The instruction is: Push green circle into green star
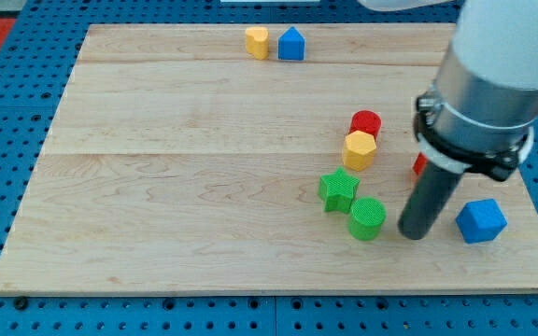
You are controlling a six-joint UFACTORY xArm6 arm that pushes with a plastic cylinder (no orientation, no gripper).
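My tip (415, 231) rests on the board (176, 187) just to the view's right of the green circle (367, 218), close to it but with a thin gap showing, so I judge it is not yet touching. There is no claw here to open or close: the arm ends in a plain dark rod, and only its end does the work. The green circle sits near the view's bottom right of the board, and the green star (339, 189) lies just up and to the view's left of it, the two nearly touching or touching; I cannot tell which. So the line that matters runs from my tip through the circle toward the star, slanting leftward and a little upward in the view. My tip is somewhat low on the circle's right side, which suits that slant. A yellow block (360, 149) and a red block (366, 122) stand above the star, and a blue cube (481, 221) lies right of my tip, all clear of the push line.
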